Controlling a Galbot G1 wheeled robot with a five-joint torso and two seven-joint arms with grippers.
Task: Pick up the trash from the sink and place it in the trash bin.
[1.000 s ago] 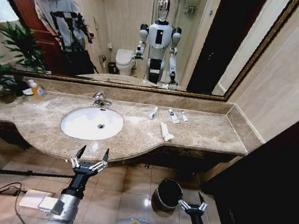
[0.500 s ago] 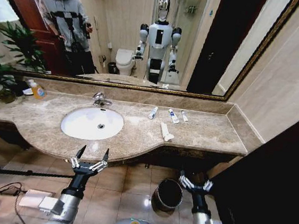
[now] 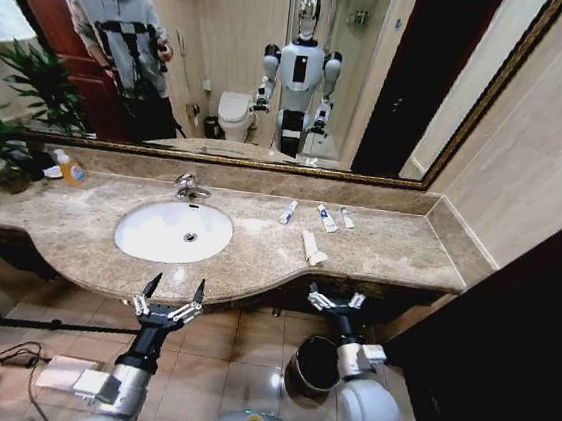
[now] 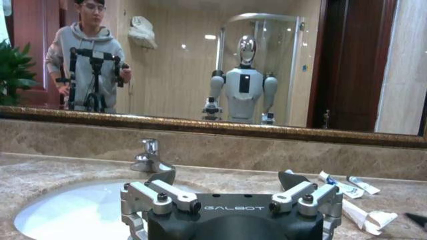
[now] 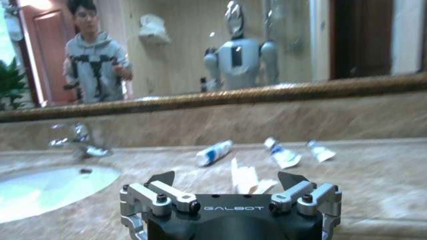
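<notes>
- Head view: the left end effector (image 3: 173,287) hangs spread before the bench (image 3: 397,253) edge, below the sink (image 3: 173,230). The right end effector (image 3: 335,299), spread and empty, sits at the bench edge above the trash bin (image 3: 315,366) on the floor. The trash (image 3: 311,248) lies on the bench beside the sink.
- Left wrist view: spread fingers (image 4: 162,176) face the sink (image 4: 73,212).
- Right wrist view: spread fingers (image 5: 160,178) point at the trash (image 5: 244,177).

Head view: high up, looking forward and down over the whole bench (image 3: 377,249), mirror across upper frame, floor along lower edge. Left wrist view: low and close at bench edge, facing sink (image 4: 73,212) and faucet (image 4: 150,157). Right wrist view: same low height, facing the tubes (image 5: 243,175). Shared by all: sink, tubes, mirror.
</notes>
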